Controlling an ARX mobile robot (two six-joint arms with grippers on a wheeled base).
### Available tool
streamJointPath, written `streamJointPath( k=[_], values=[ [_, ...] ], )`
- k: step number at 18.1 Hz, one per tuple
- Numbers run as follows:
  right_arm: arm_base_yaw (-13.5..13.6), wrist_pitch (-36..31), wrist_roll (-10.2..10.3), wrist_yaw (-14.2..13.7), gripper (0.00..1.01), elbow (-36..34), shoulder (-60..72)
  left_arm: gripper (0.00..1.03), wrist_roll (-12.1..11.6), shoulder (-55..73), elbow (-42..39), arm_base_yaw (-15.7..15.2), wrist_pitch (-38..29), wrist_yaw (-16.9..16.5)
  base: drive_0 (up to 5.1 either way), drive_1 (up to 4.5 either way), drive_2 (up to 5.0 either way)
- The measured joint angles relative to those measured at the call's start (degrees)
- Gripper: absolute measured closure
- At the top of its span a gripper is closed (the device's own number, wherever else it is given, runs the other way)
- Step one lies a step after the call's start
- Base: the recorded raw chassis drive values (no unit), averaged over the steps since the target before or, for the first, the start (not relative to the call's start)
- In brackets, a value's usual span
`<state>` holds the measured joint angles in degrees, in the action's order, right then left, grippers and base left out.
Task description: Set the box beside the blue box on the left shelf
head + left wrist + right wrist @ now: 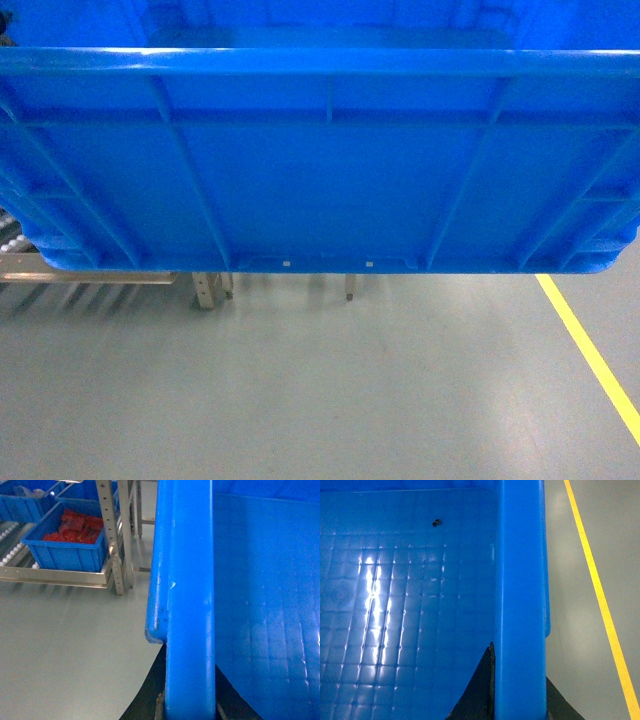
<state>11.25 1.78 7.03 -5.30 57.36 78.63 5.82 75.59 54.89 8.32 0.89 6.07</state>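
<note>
The large bright-blue ribbed plastic box [320, 160] hangs above the grey floor [300, 400], left tool [190, 710] and right tool [520, 700] each clamped on opposite rims, the pale metal roller shelf [55, 575] off left.

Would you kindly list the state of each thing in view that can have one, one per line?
box: held off the floor, empty apart from a small dark speck.
left gripper: shut on the box's left rim, one finger on each side.
right gripper: shut on the box's right rim, likewise.
left shelf: standing on the floor, carrying crates.
small blue crate: resting on the shelf rollers, holding red items.
</note>
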Motion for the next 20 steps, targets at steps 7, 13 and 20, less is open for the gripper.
streamJointPath(
  k=[7, 13, 20],
  values=[
    [0.0, 0.1, 0.0, 0.0, 0.93, 0.0, 0.0, 0.97, 0.0, 0.0, 0.0, 0.0, 0.0, 0.0, 0.0, 4.31, -4.3],
    [0.0, 0.2, 0.0, 0.0, 0.93, 0.0, 0.0, 0.97, 0.0, 0.0, 0.0, 0.0, 0.0, 0.0, 0.0, 4.28, -4.4],
    [0.0, 0.3, 0.0, 0.0, 0.93, 0.0, 0.1, 0.97, 0.0, 0.2, 0.0, 0.0, 0.0, 0.0, 0.0, 1.21, -1.3]
  ],
)
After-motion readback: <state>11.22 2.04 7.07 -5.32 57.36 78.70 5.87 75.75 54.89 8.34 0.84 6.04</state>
